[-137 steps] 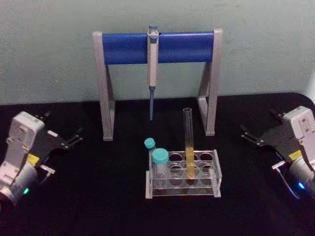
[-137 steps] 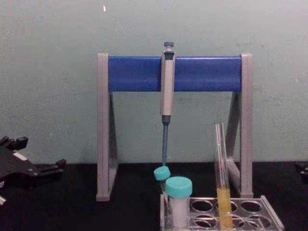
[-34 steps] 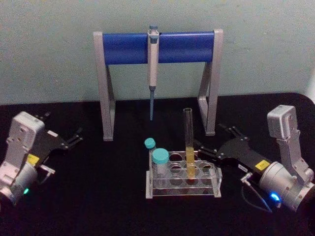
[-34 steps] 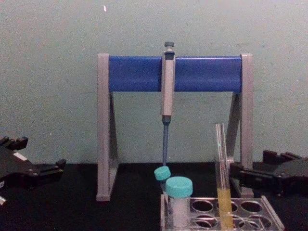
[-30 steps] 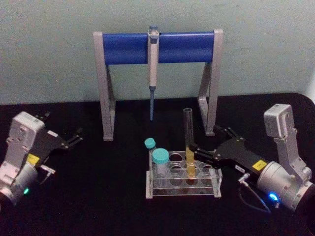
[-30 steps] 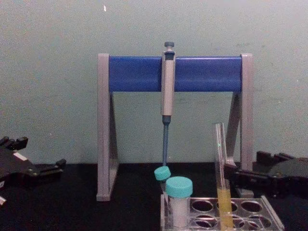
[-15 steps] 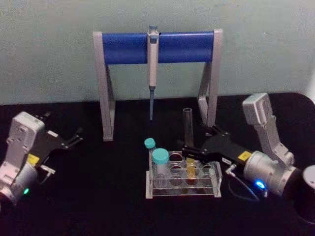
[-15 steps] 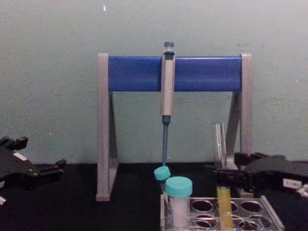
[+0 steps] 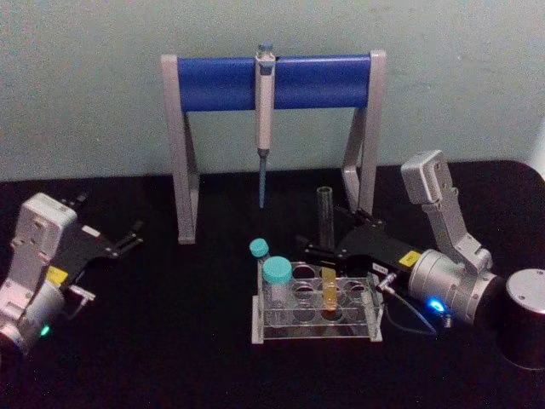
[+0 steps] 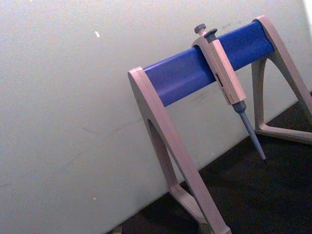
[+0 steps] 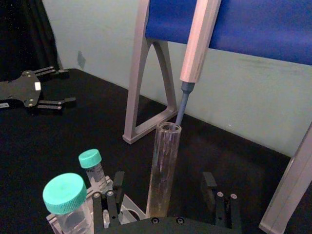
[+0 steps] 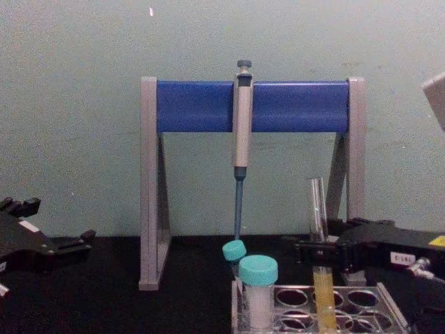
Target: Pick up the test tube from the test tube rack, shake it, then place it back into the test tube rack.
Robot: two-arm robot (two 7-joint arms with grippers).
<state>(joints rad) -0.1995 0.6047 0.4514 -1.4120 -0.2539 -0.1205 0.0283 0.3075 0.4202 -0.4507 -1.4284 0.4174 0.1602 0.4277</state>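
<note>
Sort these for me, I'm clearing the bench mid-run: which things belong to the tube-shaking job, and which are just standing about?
In the job: test tube; test tube rack; right gripper, jaws open around the tube.
Standing about: two teal-capped tubes in the rack; pipette hanging on the grey stand; left gripper, parked on the left.

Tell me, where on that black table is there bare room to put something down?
Bare table lies between the left gripper and the rack, and along the front edge before the rack. Crowded: the rack's right side, where the open right gripper straddles the test tube in front of the stand.
</note>
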